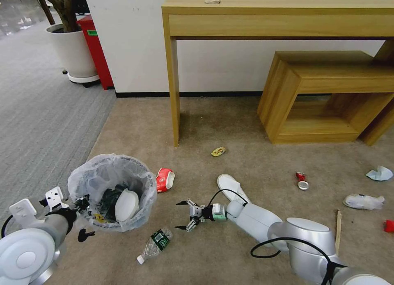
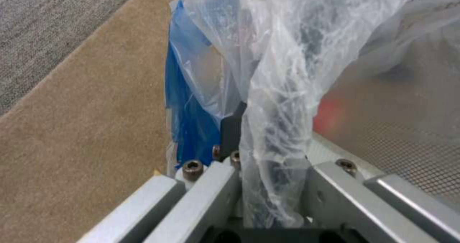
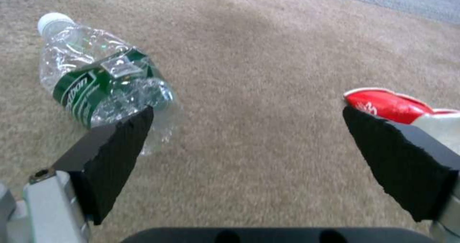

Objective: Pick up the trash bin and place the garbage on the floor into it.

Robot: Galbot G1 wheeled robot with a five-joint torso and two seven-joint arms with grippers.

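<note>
The trash bin [image 1: 107, 175] [image 2: 192, 124], lined with a crinkled white bag [image 2: 287, 74], is at the front left with a white slipper [image 1: 126, 205] inside. My left gripper [image 1: 83, 218] [image 2: 268, 156] is shut on its near rim and bag. Low over the floor [image 1: 197, 125], my right gripper [image 1: 179, 215] [image 3: 249, 128] is open with bare carpet between its fingers. It sits between the crushed bottle [image 1: 155, 245] [image 3: 100, 81] and the red-white carton [image 1: 165, 179] [image 3: 390, 104]. More garbage lies around: a slipper [image 1: 230, 185], wrapper [image 1: 218, 151], red can [image 1: 302, 181], tissues [image 1: 364, 201] and a stick [image 1: 338, 223].
A tall wooden desk [image 1: 279, 14] and a low wooden bench [image 1: 328, 96] stand against the far wall. Grey striped carpet [image 1: 41, 112] runs along the left, with a potted plant [image 1: 74, 51] and a red box [image 1: 96, 51] at its far end.
</note>
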